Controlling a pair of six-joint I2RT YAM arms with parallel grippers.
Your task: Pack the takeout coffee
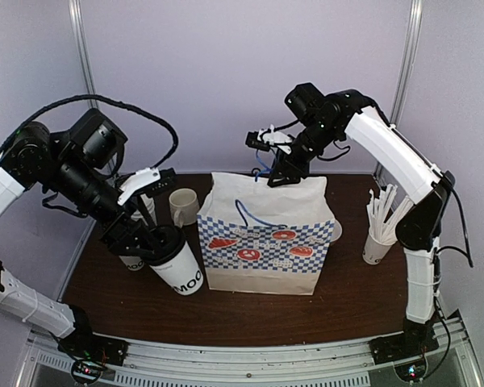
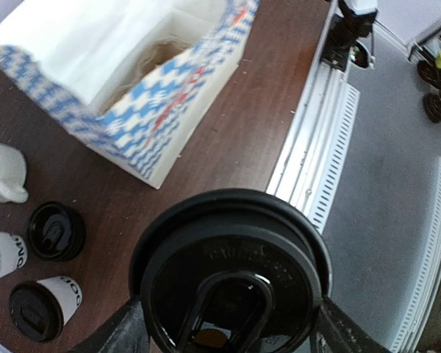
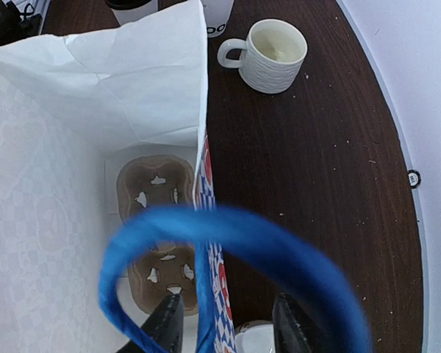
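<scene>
The takeout coffee (image 1: pixel 180 270), a white paper cup with black lettering and a black lid (image 2: pixel 231 276), hangs tilted above the table's left part, left of the bag. My left gripper (image 1: pixel 149 242) is shut on it just under the lid, a finger (image 2: pixel 117 334) on either side. The paper bag (image 1: pixel 266 234), checked blue and white, stands open in the middle with a brown cup carrier (image 3: pixel 154 187) on its floor. My right gripper (image 1: pixel 276 171) hovers over the bag's far rim, open, astride the bag wall and its blue handle (image 3: pixel 228 243), touching neither.
A cream mug (image 1: pixel 183 205) stands left of the bag at the back. More lidded white cups (image 2: pixel 40 309) stand behind my left gripper. A cup of white sticks (image 1: pixel 379 234) is right of the bag. A white round thing (image 3: pixel 253 340) lies beside the bag.
</scene>
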